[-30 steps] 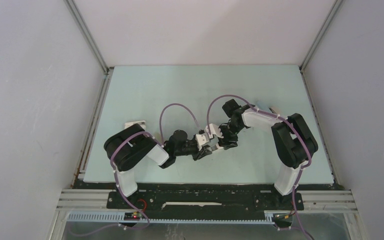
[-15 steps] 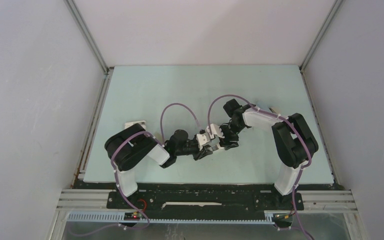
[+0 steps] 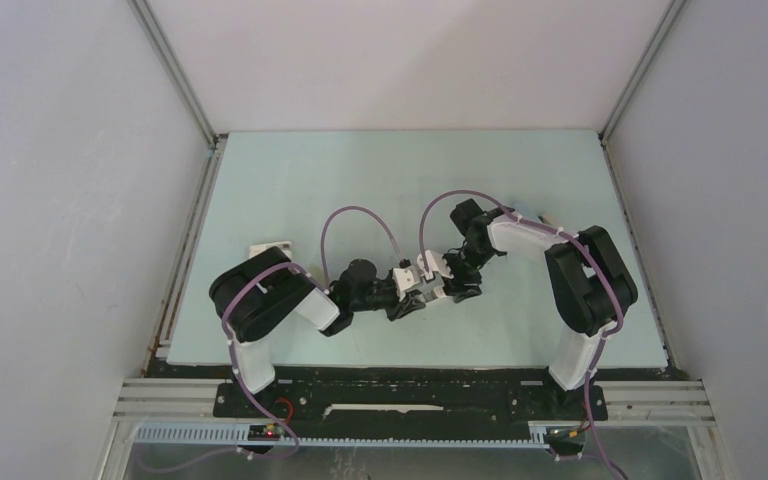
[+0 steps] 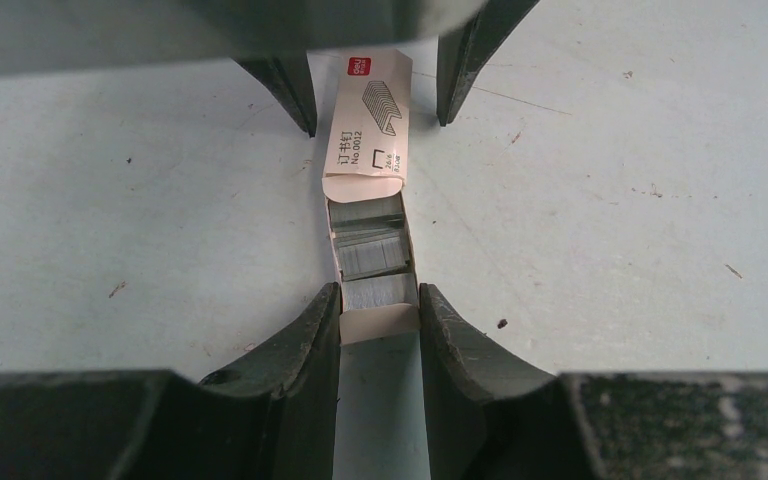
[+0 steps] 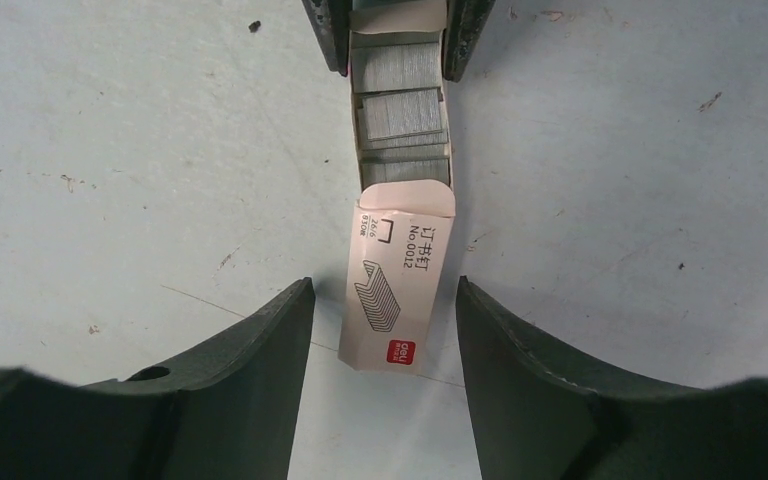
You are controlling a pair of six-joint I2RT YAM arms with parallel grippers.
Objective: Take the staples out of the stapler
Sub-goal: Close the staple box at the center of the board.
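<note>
Centrally on the pale green table (image 3: 290, 190), the left gripper (image 4: 380, 300) is pinching one end of a small cardboard staple box (image 4: 368, 120). Its open tray (image 4: 378, 322) is holding the grey staples (image 4: 370, 255) just beyond those fingertips. The right gripper (image 5: 382, 287) is sitting spread around the printed sleeve (image 5: 397, 300), touching neither side.

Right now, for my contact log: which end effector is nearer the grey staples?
Left. The left end effector grips the box tray just beside the staples; the right end effector straddles the labelled sleeve farther off, open.
</note>
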